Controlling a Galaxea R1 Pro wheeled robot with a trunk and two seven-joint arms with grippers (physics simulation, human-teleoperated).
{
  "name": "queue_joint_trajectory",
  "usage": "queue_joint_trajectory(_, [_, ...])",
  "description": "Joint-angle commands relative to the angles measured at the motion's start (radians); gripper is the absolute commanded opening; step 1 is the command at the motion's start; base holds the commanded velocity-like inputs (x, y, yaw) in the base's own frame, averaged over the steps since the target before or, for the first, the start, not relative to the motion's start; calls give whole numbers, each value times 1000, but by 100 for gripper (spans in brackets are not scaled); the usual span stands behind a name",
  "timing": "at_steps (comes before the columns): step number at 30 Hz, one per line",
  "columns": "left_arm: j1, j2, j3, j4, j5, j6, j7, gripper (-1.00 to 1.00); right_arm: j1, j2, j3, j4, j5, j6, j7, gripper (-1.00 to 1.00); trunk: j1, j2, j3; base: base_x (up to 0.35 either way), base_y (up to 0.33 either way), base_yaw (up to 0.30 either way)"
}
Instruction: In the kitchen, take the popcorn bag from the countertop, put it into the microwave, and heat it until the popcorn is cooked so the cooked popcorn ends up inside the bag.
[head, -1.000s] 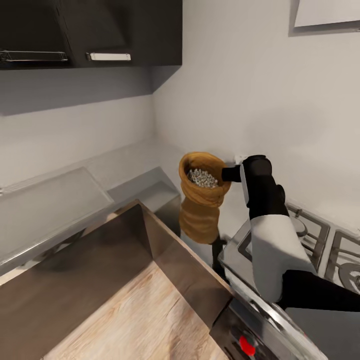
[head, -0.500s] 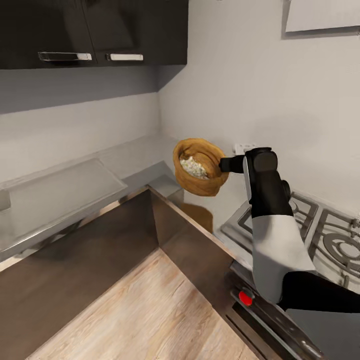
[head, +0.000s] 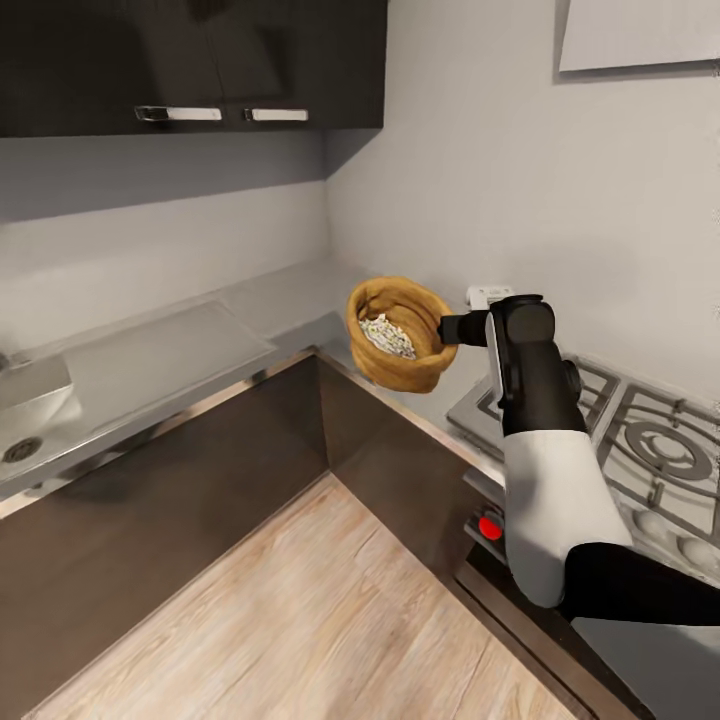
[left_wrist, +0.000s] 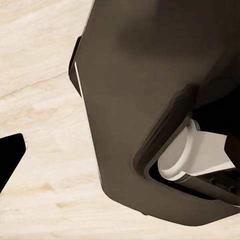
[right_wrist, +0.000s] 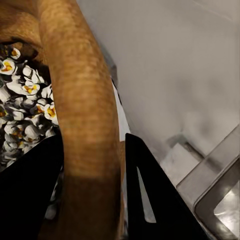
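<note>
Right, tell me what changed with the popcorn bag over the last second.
The camera swung, bringing the sink and more of the gas hob into view. The popcorn bag stayed bunched up short, mouth tilted toward the camera. The right gripper is still shut on its rolled rim, the jaws on either side of it, and popcorn still fills it.

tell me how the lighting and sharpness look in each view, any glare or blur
Head view: soft even light, glossy sheen on the countertop, a faint shadow under the popcorn bag held by the right claw; all sharp. Right wrist view: the bag's rolled rim looms large and slightly soft, popcorn crisp, fingers black silhouettes. Left wrist view: bright, washed-out wood floor behind dark, unlit robot parts.
</note>
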Motion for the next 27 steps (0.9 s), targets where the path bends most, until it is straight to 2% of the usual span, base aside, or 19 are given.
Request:
queue_joint_trajectory(1, [0, -1, 2, 0, 1, -2, 1, 100, -1, 1, -3, 0, 10, 3, 9, -100, 0, -1, -1, -334, 126, 0])
queue_joint_trajectory(16, [0, -3, 1, 3, 1, -2, 1, 100, -1, 1, -4, 21, 10, 3, -2, -100, 0, -1, -1, -334, 138, 0])
queue_joint_trajectory(20, [0, 1, -3, 2, 2, -1, -1, 100, -1, 1, -5, 81, 10, 3, -3, -100, 0, -1, 2, -300, 92, 0])
queue_joint_trajectory(27, [0, 3, -4, 2, 2, -1, -2, 100, -1, 1, -8, 213, 10, 3, -3, -100, 0, -1, 13, -34, 4, 0])
